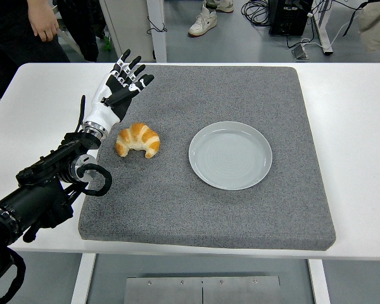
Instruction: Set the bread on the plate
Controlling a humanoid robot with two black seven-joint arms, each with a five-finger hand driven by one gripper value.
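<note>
A golden croissant (138,140) lies on the grey mat (209,209), left of centre. An empty pale grey plate (230,155) sits on the mat to its right, a short gap away. My left hand (120,87) hovers just behind and left of the croissant, fingers spread and holding nothing, not touching the bread. Its black arm comes in from the lower left. My right arm is out of view.
The white table (354,126) extends around the mat on both sides. A person stands at the top left beyond the table, one hand (43,20) hanging near its far edge. Cables and table legs show on the floor behind.
</note>
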